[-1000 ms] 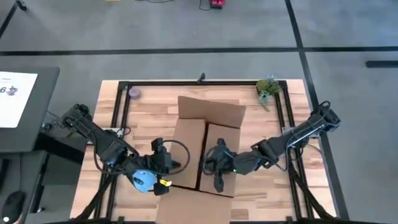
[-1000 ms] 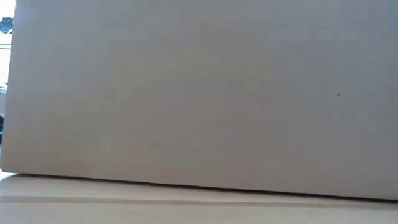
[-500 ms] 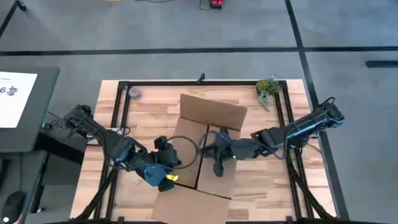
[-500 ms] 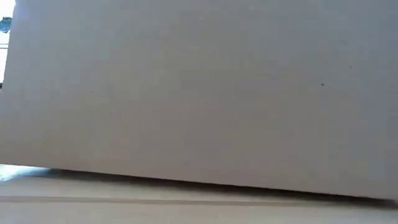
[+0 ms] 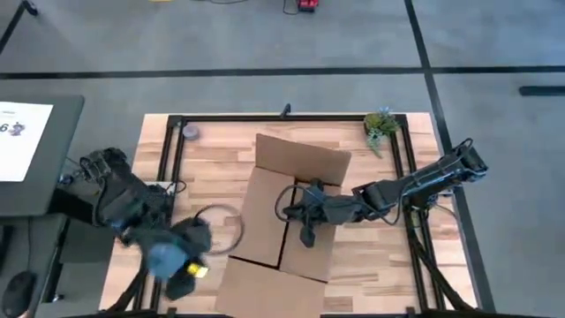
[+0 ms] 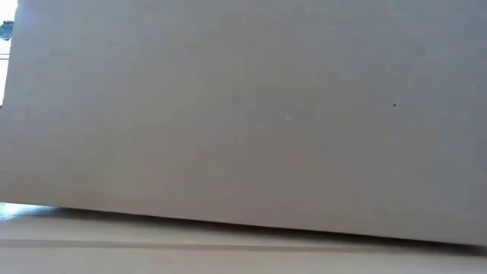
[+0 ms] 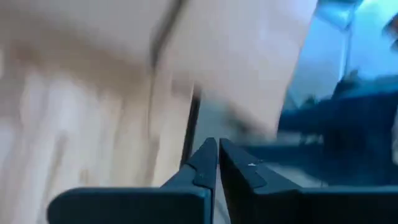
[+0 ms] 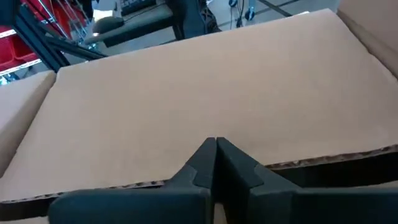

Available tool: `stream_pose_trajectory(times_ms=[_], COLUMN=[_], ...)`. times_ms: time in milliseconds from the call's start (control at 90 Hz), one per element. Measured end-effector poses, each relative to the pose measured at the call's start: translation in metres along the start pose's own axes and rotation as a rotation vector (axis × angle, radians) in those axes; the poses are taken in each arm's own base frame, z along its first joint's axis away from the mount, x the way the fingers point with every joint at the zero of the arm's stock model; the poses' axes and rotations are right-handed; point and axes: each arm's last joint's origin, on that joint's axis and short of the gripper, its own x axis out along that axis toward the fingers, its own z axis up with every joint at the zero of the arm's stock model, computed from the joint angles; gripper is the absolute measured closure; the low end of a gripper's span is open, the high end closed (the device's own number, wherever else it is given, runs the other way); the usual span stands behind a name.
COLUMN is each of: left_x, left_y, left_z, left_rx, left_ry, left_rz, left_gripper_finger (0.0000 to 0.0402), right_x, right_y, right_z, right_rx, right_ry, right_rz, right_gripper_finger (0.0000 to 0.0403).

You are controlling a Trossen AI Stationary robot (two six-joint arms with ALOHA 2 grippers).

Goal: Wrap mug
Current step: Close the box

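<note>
Mug: not in view | left end effector: blurred, at left near edge of worktop, fingers shut on nothing | right end effector: fingers pressed together on cardboard box flap, apparently to steady it | box open, mid-worktop.

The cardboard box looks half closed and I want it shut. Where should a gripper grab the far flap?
Probably the free edge of the far flap, coming from the table's far side: it stands raised and clear. The right gripper rests shut on the right flap, the left gripper is off beside the box.
</note>
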Motion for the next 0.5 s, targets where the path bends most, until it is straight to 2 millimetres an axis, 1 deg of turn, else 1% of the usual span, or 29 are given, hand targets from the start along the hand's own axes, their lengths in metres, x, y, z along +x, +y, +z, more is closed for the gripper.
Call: stream_pose_trajectory(times_ms=[67,111,167,233,300,378,433,500], left_x=[0.012,0.021,0.032,0.044,0.051,0.052,0.05,0.048], left_y=[-0.002,-0.002,-0.004,-0.013,-0.024,-0.036,-0.04,-0.04], left_z=[-0.021,-0.032,-0.043,-0.05,-0.049,-0.044,-0.037,-0.025], left_rx=[-0.04,-0.083,-0.13,-0.161,-0.158,-0.116,-0.101,-0.091], left_ry=[0.061,0.07,0.022,-0.079,-0.172,-0.271,-0.371,-0.5], left_rz=[0.047,0.085,0.105,0.042,-0.07,-0.178,-0.201,-0.186], left_gripper_finger=[0.0402,0.0402,0.0402,0.0402,0.0402,0.0402,0.0402,0.0402], right_x=[0.0,0.0,0.0,0.0,0.0,0.002,0.003,0.004], right_y=[0.0,0.001,0.001,0.001,0.0,-0.002,-0.003,-0.005], right_z=[0.0,0.0,0.0,0.0,0.001,0.002,0.003,0.004], right_rx=[-0.011,-0.014,-0.013,-0.012,-0.01,-0.006,-0.003,0.0], right_ry=[-0.002,0.003,0.005,0.008,0.012,0.015,0.02,0.026], right_rz=[0.01,0.02,0.028,0.037,0.046,0.049,0.059,0.067], right_gripper_finger=[0.0403,0.0403,0.0403,0.0403,0.0403,0.0403,0.0403,0.0403])
